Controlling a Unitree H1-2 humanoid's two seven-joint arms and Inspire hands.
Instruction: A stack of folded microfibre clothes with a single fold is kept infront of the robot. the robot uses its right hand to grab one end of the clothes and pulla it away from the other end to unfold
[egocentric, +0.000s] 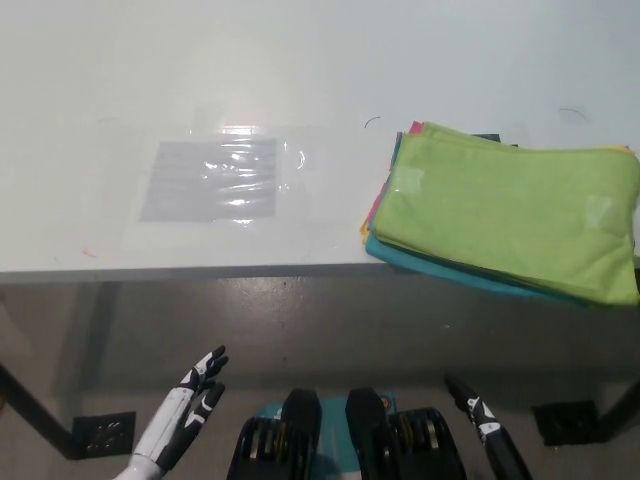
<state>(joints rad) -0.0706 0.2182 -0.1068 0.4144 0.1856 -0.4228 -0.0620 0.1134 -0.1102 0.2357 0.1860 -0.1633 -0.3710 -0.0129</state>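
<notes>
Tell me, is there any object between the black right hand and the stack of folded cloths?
Nothing visible. The right hand is low, below the table edge, and the stack of cloths lies above it with only open space between.

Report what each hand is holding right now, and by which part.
Nothing is held. The left hand and right hand are both open below the table edge, apart from the stack of cloths.

I log the table (120, 80): smooth, pale, faintly glossy top. Near its front edge, a clear plastic sheet (215, 180), shiny and wrinkled, catching glare. At the right front corner, a stack of cloths (500, 215): soft, matt, fuzzy microfibre, the green top cloth (510, 200) carrying two pale smooth patches.
</notes>
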